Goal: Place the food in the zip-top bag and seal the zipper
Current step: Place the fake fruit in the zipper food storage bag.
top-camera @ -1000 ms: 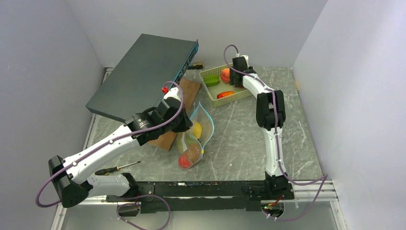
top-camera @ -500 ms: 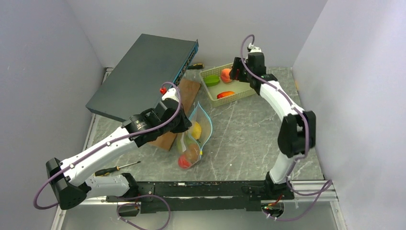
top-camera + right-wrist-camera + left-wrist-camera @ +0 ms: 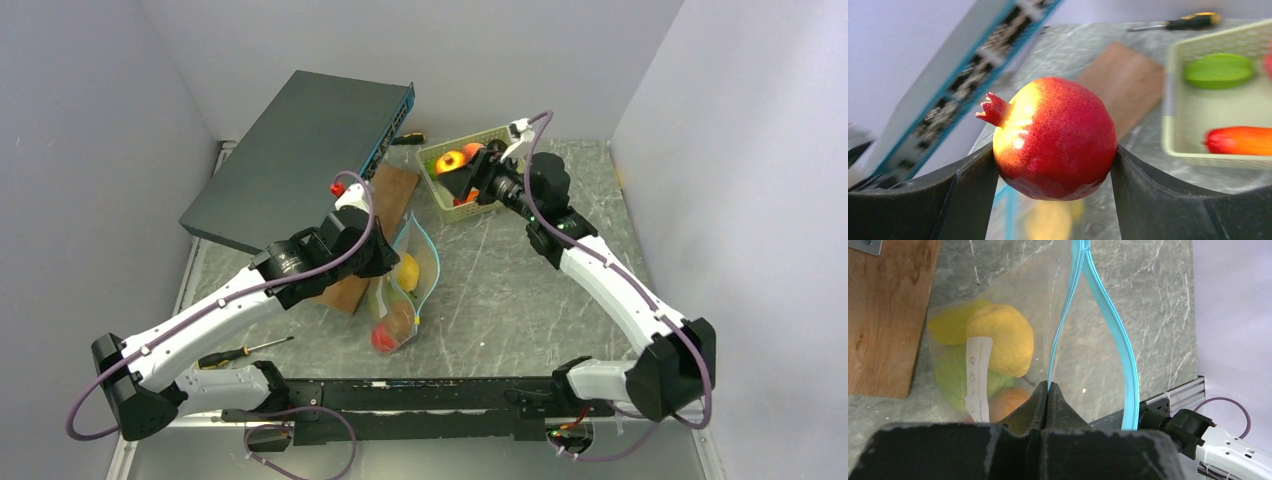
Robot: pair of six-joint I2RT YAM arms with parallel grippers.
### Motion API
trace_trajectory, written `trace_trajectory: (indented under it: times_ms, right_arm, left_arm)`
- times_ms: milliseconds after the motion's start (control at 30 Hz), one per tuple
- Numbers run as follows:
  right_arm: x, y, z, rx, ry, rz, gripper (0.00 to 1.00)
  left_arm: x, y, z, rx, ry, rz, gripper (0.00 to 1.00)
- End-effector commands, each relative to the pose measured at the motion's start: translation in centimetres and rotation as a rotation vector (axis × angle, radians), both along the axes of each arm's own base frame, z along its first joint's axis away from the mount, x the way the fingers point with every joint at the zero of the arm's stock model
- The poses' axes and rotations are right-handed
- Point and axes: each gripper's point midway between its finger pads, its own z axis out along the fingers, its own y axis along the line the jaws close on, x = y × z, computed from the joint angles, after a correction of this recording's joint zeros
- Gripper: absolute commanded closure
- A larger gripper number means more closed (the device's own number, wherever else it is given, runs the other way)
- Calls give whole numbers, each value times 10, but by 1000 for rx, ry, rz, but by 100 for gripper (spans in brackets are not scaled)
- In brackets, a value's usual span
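- Near the middle of the grey, veined desk [image 3: 500, 290], the left end effector [image 3: 1048, 392] is pressed together on one lip of the teal zipper [image 3: 1128, 355]. It lifts that lip, so the zip-top bag [image 3: 400, 300] gapes toward 1 o'clock.
- Inside the clear, floppy bag lie a smooth yellow fruit [image 3: 998, 337] and green and orange pieces behind a white label.
- At 1 o'clock from the bag, the right end effector [image 3: 1054, 165] pinches a glossy, speckled red pomegranate [image 3: 1053, 137], round with a small crown. It is probably meant for the open mouth.
- Behind the pomegranate, a pale lattice basket [image 3: 1168, 115] holds a flat green piece [image 3: 1218, 70] and an orange-red one [image 3: 1238, 141], not yet bagged.
- At the bag's 9 o'clock lies a grainy wooden board [image 3: 883, 315].
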Motion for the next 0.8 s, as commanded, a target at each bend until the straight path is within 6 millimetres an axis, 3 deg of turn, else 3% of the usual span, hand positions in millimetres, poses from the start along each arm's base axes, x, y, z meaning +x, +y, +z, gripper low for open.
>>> trace_trajectory:
  times_ms: [0, 233, 367, 567, 767]
  right_arm:
    - [-55, 41, 34, 2, -141, 179, 100]
    - [-122, 51, 29, -70, -272, 332, 100]
    - [-150, 66, 22, -88, -308, 468, 100]
    - [-162, 84, 5, -183, -294, 520, 91]
    - [-165, 92, -5, -253, -301, 507, 63]
  left_arm:
    - [1, 0, 14, -36, -50, -5, 100]
    - [-1, 7, 15, -48, -60, 12, 100]
    - [-1, 11, 15, -50, -65, 27, 100]
    - [0, 11, 17, -43, -66, 30, 100]
    - [0, 11, 17, -40, -65, 29, 100]
